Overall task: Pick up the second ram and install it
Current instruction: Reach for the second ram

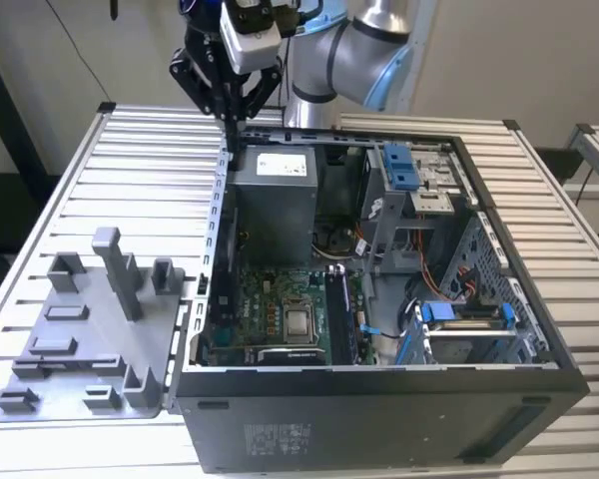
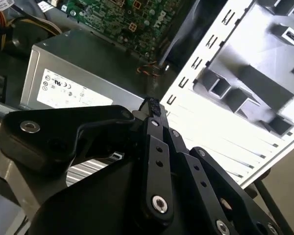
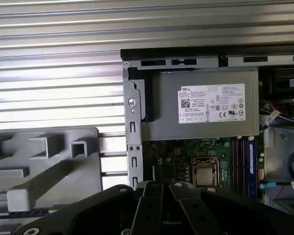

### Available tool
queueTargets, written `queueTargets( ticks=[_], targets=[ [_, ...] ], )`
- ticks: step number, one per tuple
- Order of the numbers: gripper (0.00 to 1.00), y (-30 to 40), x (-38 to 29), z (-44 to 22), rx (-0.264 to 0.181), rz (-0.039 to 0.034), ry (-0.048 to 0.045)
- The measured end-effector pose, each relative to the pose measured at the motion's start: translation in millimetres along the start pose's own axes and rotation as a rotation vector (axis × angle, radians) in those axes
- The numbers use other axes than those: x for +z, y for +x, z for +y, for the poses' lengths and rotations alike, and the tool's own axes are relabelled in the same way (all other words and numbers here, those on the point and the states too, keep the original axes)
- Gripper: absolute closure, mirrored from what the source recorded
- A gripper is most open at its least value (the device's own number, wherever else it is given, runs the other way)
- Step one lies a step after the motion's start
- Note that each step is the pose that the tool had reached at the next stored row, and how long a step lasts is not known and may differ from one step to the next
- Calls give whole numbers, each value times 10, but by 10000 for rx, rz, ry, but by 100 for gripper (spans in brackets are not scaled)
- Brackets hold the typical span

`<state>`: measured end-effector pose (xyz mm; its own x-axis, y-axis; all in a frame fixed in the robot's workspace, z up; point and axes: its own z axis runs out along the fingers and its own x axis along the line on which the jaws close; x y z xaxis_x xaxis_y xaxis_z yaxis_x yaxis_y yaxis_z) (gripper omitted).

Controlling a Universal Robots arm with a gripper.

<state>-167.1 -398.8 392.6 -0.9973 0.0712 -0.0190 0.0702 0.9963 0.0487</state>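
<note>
My gripper (image 1: 234,122) hangs above the back corner of the open computer case (image 1: 379,384), on the exterior view's left, over the case wall by the grey power supply (image 3: 203,110). Its black fingers (image 2: 156,147) meet at the tips, and nothing shows between them in both wrist views. Long dark memory sticks (image 3: 245,164) stand in the slots beside the processor (image 3: 205,174), also seen as dark memory sticks (image 1: 341,314) in the exterior view. I cannot tell which of them is the second ram.
A grey plastic holder plate (image 1: 90,339) with posts and blocks lies on the slatted table (image 1: 130,170), at the exterior view's left of the case. Drive cages with blue clips (image 1: 399,165) and cables fill the case's other side.
</note>
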Motion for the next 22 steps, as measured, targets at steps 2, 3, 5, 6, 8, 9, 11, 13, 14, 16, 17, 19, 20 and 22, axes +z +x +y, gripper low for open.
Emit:
queueTargets(
  ticks=[2,3,5,6,8,9,11,13,14,16,17,19,20,22],
  targets=[
    [89,62,-1,-4,0,3,0],
    [89,95,-2,-7,-1,4,0],
    [89,163,-4,-12,0,5,0],
    [89,198,-4,-14,1,5,-1],
    [89,271,-6,-19,0,8,-1],
    [89,310,-7,-22,0,10,-1],
    [89,391,-9,-28,1,13,-2],
    [89,469,-11,-33,0,18,-2],
    [89,506,-11,-36,0,20,-2],
    [89,586,-13,-41,2,23,-3],
    [89,627,-14,-44,1,24,-3],
    [89,711,-16,-50,1,27,-3],
    [89,753,-17,-53,1,28,-3],
    [89,835,-19,-59,1,31,-4]
  ],
)
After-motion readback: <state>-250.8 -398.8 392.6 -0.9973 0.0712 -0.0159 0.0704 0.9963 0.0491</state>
